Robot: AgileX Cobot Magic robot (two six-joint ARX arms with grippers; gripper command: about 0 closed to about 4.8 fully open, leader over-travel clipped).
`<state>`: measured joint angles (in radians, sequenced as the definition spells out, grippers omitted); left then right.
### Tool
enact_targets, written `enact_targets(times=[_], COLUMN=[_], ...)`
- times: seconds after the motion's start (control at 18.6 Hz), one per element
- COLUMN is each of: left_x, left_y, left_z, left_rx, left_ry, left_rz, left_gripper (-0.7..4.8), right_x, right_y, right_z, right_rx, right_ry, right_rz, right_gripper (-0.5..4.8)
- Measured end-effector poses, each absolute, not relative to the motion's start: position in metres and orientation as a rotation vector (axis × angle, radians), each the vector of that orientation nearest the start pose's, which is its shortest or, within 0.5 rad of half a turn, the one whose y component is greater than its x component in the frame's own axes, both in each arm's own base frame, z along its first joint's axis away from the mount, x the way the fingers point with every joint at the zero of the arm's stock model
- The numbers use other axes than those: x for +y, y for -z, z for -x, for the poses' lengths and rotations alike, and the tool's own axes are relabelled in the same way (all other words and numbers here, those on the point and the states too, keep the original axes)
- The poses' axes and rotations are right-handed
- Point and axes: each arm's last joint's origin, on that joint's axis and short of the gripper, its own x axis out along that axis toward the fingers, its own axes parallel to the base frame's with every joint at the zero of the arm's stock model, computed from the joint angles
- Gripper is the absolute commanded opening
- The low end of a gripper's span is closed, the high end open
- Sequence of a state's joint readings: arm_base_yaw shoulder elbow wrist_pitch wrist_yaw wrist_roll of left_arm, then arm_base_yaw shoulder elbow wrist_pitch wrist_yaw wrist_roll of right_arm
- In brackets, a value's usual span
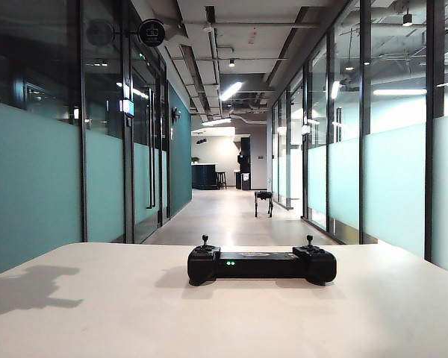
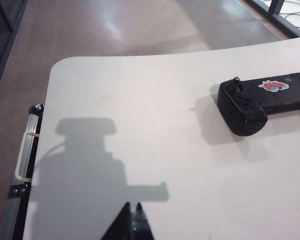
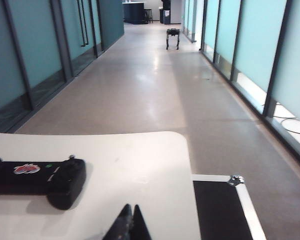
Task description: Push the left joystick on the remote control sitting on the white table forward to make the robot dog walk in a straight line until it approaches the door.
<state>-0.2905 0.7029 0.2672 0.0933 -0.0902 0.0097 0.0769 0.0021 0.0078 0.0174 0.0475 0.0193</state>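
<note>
Sitting flat on the white table [image 1: 97,313], the remote control [image 1: 261,264] is the landmark here; it lies crosswise near the table's far edge, its two thin thumbsticks standing upright at either bulging end and small green lights glowing on the face turned toward the exterior camera; a red sticker shows on its top in both wrist views. Neither arm touches the remote control; in the exterior view no arm is seen, only a shadow on the tabletop well to the left of the remote control. The left gripper [image 2: 132,220] hangs over bare tabletop well apart from the remote control's left end [image 2: 250,102], its dark fingertips pressed together into a single point with nothing between them; its shadow falls on the table beside it. The right gripper [image 3: 130,222] hangs near the table edge, off the remote control's right end [image 3: 55,177], its tips likewise pressed together and empty. Beyond the remote control, far down the corridor between the glass walls, the robot dog [image 1: 263,201] stands on the floor, small and dark; it also shows in the right wrist view [image 3: 172,37].
</note>
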Motion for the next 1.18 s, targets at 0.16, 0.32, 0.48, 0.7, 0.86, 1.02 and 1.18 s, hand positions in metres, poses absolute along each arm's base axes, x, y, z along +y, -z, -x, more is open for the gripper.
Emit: enact_targets(times=[0.16, 0.32, 0.48, 0.7, 0.86, 1.02, 1.18], left_x=[-0.0424, -0.0424, -0.0424, -0.0425, -0.0425, -0.0424, -0.0420], left_y=[-0.1927, -0.1927, -0.1927, -0.1927, -0.1927, -0.1927, -0.1932], left_z=[-0.1512, -0.1512, -0.1512, -0.1512, -0.1512, -0.1512, -0.1501], left_rx=[0.336, 0.336, 0.336, 0.336, 0.336, 0.336, 0.334], left_ry=[0.200, 0.200, 0.200, 0.200, 0.200, 0.200, 0.196], left_rz=[-0.074, -0.074, -0.074, -0.074, -0.074, -0.074, -0.075], left_gripper=[-0.05, -0.05, -0.05, -0.05, -0.05, -0.05, -0.05], right_x=[0.0049, 0.0049, 0.0047, 0.0043, 0.0043, 0.0043, 0.0043], right_y=[-0.1677, -0.1677, -0.1676, -0.1676, -0.1676, -0.1676, -0.1676], right_z=[-0.0972, -0.0972, -0.0972, -0.0972, -0.0972, -0.0972, -0.0972], right_rx=[-0.023, -0.023, -0.022, -0.022, -0.022, -0.022, -0.022], right_ry=[-0.014, -0.015, -0.008, 0.006, 0.006, 0.006, 0.005], right_rz=[-0.021, -0.021, -0.021, -0.021, -0.021, -0.021, -0.021], right_gripper=[-0.06, -0.06, -0.05, -0.05, -0.05, -0.05, -0.05])
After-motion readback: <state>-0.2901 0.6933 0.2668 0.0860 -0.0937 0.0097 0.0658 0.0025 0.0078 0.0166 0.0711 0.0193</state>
